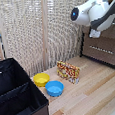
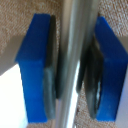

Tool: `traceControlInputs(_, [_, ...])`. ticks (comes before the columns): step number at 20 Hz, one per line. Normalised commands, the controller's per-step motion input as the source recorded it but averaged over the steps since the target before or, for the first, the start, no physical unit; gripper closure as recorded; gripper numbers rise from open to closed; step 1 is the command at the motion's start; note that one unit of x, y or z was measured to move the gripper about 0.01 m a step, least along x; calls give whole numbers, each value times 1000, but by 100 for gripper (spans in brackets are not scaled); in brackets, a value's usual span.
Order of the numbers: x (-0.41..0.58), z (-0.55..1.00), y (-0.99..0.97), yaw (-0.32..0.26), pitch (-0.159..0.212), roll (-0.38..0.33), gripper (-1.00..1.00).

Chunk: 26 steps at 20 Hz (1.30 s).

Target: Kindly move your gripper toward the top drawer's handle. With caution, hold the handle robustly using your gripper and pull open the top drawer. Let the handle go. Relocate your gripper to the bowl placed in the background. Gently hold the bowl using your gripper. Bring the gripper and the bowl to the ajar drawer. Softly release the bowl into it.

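Note:
In the wrist view the handle (image 2: 75, 25), a slim silvery bar, runs straight between my gripper's (image 2: 75, 67) two blue fingers (image 2: 35, 65). Their dark pads press against the bar on both sides, so the gripper is shut on it. In the exterior view the white hand (image 1: 95, 33) is up against the top drawer (image 1: 110, 34) of the brown dresser at the exterior view's right, and the arm hides the handle there. The yellow bowl (image 1: 41, 78) sits on the wooden table, well away from the gripper toward the exterior view's left.
A blue bowl (image 1: 54, 88) lies just in front of the yellow one. A colourful box (image 1: 69, 71) stands beside them. A large black bin (image 1: 16, 92) fills the exterior view's lower left. A lower drawer (image 1: 100, 52) shows under the hand. A beige woven screen stands behind.

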Motion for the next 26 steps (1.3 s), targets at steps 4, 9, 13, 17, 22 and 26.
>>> traceControlInputs(4, [158,43,734,-89,32,131,100])
traceControlInputs(9, [122,93,758,-89,11,105,100])
traceControlInputs(13, [45,30,663,-103,5,48,100])
traceControlInputs(17, [151,-1,161,-40,24,-21,-100])
traceControlInputs(22, [341,-12,131,0,33,-14,-100])
traceControlInputs(26, [293,0,231,44,10,21,-100])
